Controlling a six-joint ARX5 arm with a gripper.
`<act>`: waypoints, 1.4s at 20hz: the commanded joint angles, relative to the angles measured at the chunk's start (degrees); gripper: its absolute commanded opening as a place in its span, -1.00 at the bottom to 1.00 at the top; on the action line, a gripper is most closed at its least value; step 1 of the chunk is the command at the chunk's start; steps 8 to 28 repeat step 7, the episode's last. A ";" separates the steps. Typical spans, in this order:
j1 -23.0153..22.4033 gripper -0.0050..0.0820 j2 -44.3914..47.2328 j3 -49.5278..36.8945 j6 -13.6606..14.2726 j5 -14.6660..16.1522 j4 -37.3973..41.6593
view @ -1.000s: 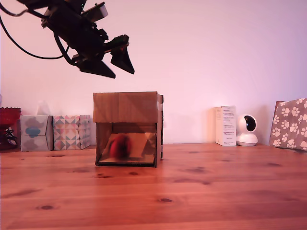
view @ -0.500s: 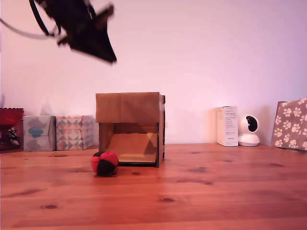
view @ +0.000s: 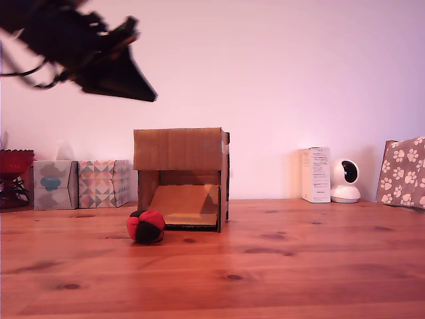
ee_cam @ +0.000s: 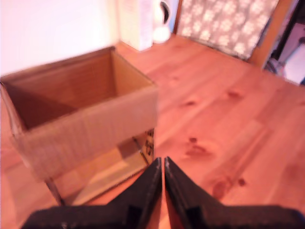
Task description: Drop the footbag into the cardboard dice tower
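The footbag, red and black, rests on the wooden table just in front of the cardboard dice tower, toward the left corner of its opening in the exterior view. The sloped ramp inside is bare. My gripper hangs high above and to the exterior view's left of the tower, blurred. In the wrist view the gripper is shut with nothing between its black fingers, and the tower's open top lies below and ahead. The footbag is out of the wrist view.
Two patterned tissue boxes and a red bowl stand at the back on the exterior view's left. A white carton, a small white camera and a paw-print bag stand at the back right.
The footbag rolled down the ramp, out of the tower's front opening, and came to rest on the table. My gripper went from open to shut and swung leftward.
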 commanded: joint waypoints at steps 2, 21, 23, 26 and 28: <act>0.22 -0.93 -2.69 -8.04 -2.80 -0.59 7.48; 0.20 -0.93 -9.33 -19.45 -5.60 -4.68 12.33; 0.20 -0.93 -9.33 -19.45 -5.60 -4.68 12.33; 0.20 -0.93 -9.33 -19.45 -5.60 -4.68 12.33; 0.20 -0.93 -9.33 -19.45 -5.60 -4.68 12.33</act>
